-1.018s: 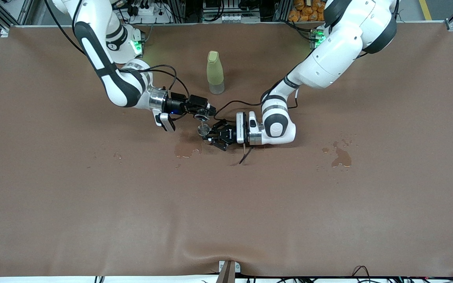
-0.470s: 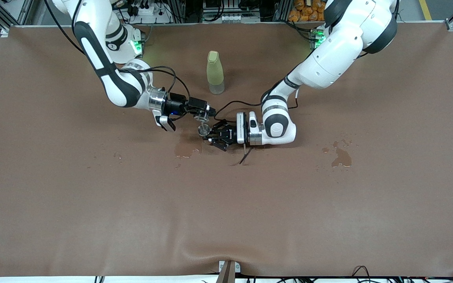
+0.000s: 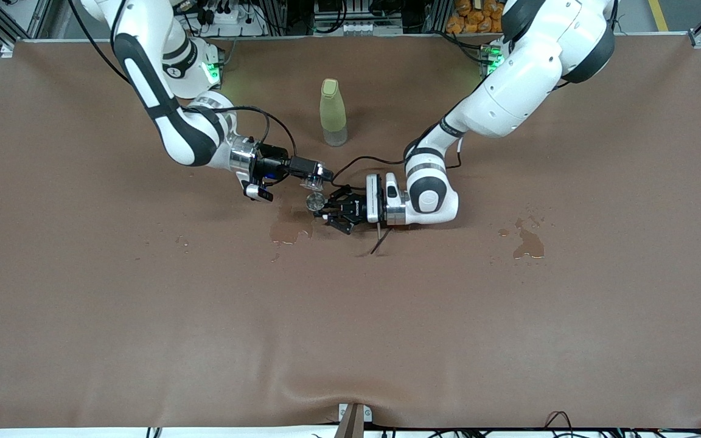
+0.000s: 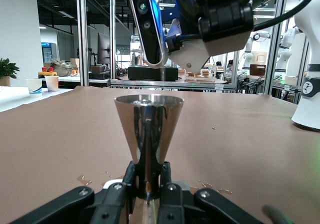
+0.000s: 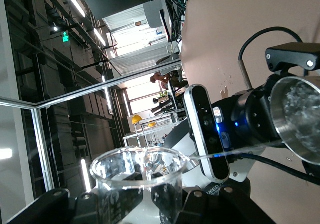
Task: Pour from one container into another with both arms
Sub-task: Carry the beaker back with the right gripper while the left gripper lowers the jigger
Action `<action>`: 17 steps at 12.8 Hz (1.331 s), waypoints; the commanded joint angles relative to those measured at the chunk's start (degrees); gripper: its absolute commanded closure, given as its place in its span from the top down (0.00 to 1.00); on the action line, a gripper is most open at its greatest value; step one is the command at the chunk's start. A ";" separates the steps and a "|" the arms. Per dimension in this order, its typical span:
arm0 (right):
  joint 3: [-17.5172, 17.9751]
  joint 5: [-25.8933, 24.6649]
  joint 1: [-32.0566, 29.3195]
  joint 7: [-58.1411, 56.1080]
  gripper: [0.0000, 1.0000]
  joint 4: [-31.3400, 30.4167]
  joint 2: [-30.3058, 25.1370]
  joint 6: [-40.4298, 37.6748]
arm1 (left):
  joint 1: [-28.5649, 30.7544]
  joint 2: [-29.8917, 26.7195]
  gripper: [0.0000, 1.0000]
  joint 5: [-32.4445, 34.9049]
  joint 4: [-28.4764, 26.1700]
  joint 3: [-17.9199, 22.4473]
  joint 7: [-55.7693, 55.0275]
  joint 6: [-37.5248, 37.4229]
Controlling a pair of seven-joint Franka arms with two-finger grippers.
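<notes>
Table: brown cloth (image 3: 509, 340) covers the whole work surface, with a soft fold at the edge nearest the front camera.
Wet patches: one dark stain (image 3: 286, 231) lies on the cloth just under the meeting point of the two grippers, a little nearer the front camera; a second stain (image 3: 528, 243) sits toward the left arm's end of the table, well apart from the work.
Bottle: tall yellow-green bottle (image 3: 333, 112) stands upright, farther from the front camera than the grippers, between the two arms and clear of both.
Cable: thin dark cable end (image 3: 378, 242) hangs below the left wrist and touches the cloth.
Left gripper: left gripper (image 3: 331, 214) reaches in level from the left arm's end, low over the cloth; its fingers (image 4: 162, 184) are clamped together on the narrow waist of the jigger.
Right gripper: right gripper (image 3: 317, 173) hangs directly above the jigger, its fingers pinched on the glass cup.
Jigger: silver metal jigger (image 4: 148, 129) stands upright in the left grip, upper cone flaring to a round rim; liquid glints inside in the right wrist view (image 5: 300, 119).
Glass cup: clear glass cup (image 5: 140, 184), small and thin-walled, is tipped on its side just above the jigger's rim, mouth toward it.
</notes>
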 commanded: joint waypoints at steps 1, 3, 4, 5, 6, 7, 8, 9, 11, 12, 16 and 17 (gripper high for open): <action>0.54 1.49 -0.01 0.08 0.00 -0.10 -1.23 0.68 | 0.92 -0.38 0.00 -2.75 -0.76 -0.43 5.92 -1.05; 0.62 -0.09 -0.27 -9.62 0.00 0.60 -1.41 0.76 | 1.01 -0.38 0.00 -2.75 -0.76 -0.43 5.65 -1.05; 0.54 -2.10 -0.62 -15.51 0.00 1.30 -1.49 0.76 | 1.10 -0.38 0.00 -2.75 -0.67 -0.52 5.56 -1.05; 0.36 -4.21 -0.97 -18.79 0.00 1.56 -2.28 0.76 | 1.19 -0.38 0.00 -2.75 -0.67 -0.52 5.56 -1.05; 0.27 -7.19 -2.20 -21.96 0.00 1.65 -3.24 0.76 | 1.36 -0.47 0.00 -2.84 -0.59 -0.52 5.48 -1.05; 0.27 -9.83 -3.60 -24.95 0.00 1.74 -4.30 0.76 | 2.06 -0.64 0.00 -2.84 -0.67 -0.52 5.13 -1.05; 0.27 -12.38 -5.18 -27.59 0.00 1.74 -5.09 0.68 | 2.59 -0.82 0.00 -2.76 -0.67 -0.52 4.43 -1.05; 0.27 -15.80 -7.11 -30.75 0.00 2.00 -5.88 0.68 | 3.29 -0.99 0.00 -2.75 -0.76 -0.43 3.90 -1.05; 0.27 -21.34 -11.33 -38.65 0.00 2.09 -6.24 0.15 | 6.27 -1.52 0.00 -2.58 -1.11 -0.43 3.37 -1.05; 0.27 -24.15 -13.87 -42.69 0.00 2.09 -6.59 -0.29 | 7.77 -1.96 0.00 -2.49 -1.37 -0.43 3.37 -1.05; -0.25 -37.59 -23.98 -52.55 0.00 2.09 -7.38 -7.03 | 15.23 -3.36 0.00 0.57 -3.91 -0.78 2.58 -2.88; -0.95 -41.98 -26.96 -54.32 0.00 2.53 -7.21 -9.67 | 18.38 -3.45 0.00 3.02 -5.14 -1.04 2.49 -4.72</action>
